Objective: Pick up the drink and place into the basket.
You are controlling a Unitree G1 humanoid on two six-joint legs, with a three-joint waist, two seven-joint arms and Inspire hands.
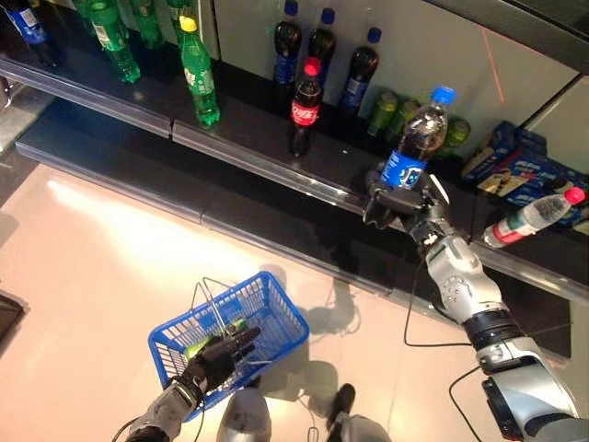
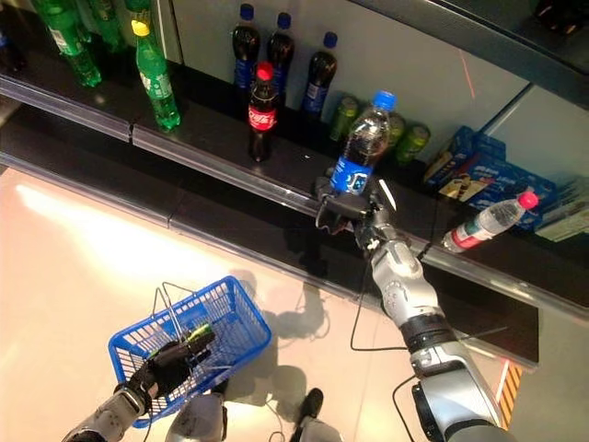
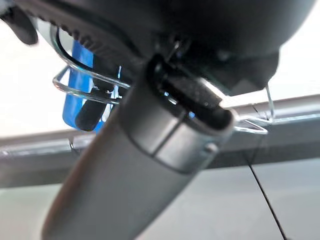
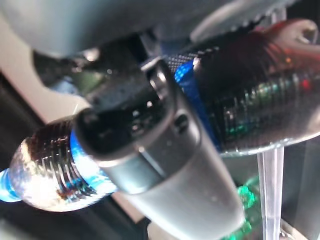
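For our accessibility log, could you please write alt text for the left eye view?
The right hand grips a blue-capped cola bottle above the shelf edge. The left hand holds a blue basket by its handle over the floor.

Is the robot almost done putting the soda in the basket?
About halfway. The right hand has the blue-capped cola bottle gripped and raised by the shelf. The left hand holds the blue basket down by the floor. The bottle isn't in the basket.
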